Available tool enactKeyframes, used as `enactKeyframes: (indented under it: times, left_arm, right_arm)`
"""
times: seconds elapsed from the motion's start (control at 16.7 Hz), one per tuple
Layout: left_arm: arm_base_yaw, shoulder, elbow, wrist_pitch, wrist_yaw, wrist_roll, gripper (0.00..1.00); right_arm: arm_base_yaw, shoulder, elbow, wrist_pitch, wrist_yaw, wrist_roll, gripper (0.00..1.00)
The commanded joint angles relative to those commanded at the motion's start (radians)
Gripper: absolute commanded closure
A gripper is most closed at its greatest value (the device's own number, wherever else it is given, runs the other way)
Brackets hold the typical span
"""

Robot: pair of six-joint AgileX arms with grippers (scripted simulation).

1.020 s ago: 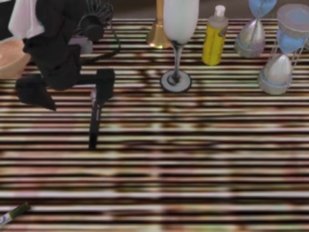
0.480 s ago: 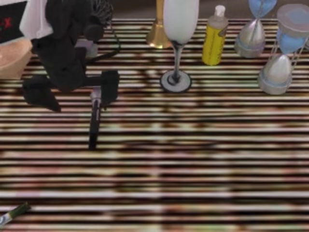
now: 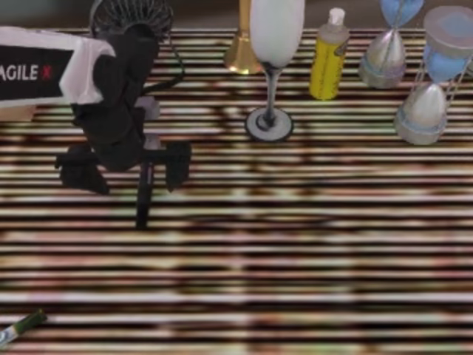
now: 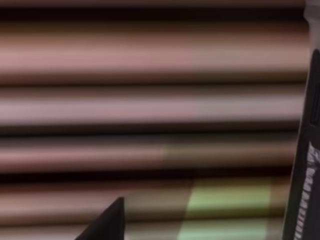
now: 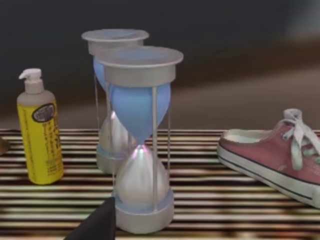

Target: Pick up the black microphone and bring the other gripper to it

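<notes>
Far-left of striped table (image 3: 310, 251): left AgileX arm w/ white "AGILE X" casing (image 3: 41, 70) reaches in from the left edge, its black left gripper (image 3: 127, 164) low over the slim black microphone (image 3: 143, 194) w/ silver-grey mesh head. Jaws spread wide, one dark finger (image 3: 80, 174) left of the stick, the other (image 3: 178, 163) right of it, straddling the mic's head end; neither seen touching it. Mic lies flat on the table, handle pointing toward the near edge. In the left wrist view, mic handle (image 4: 304, 185) runs along one edge, a fingertip (image 4: 107, 225) apart from it. Behind the arm, round black wire-caged fan (image 3: 133, 13). Near-left corner: tiny green-tipped brush (image 3: 22, 325). Further right along the far side: brass-coloured base (image 3: 242, 44), tall white wine glass (image 3: 272, 66), yellow pump bottle (image 3: 328, 59), two blue-and-silver hourglasses (image 3: 432, 74). Right gripper (image 5: 97, 225) shows only as one dark finger in its own wrist view, facing an hourglass, w/ a pink sneaker (image 5: 272, 155) nearby; jaw state can't be told.
</notes>
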Motion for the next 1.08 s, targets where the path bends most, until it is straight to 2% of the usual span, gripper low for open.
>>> enactKeyframes:
  times: [0.3, 1.08]
  left_arm:
    - [-0.001, 0.010, -0.007, 0.013, 0.000, -0.001, 0.00]
    - [-0.001, 0.010, -0.007, 0.013, 0.000, -0.001, 0.98]
  right_arm:
    - [0.000, 0.000, 0.000, 0.000, 0.000, 0.000, 0.00]
    - [0.000, 0.000, 0.000, 0.000, 0.000, 0.000, 0.00]
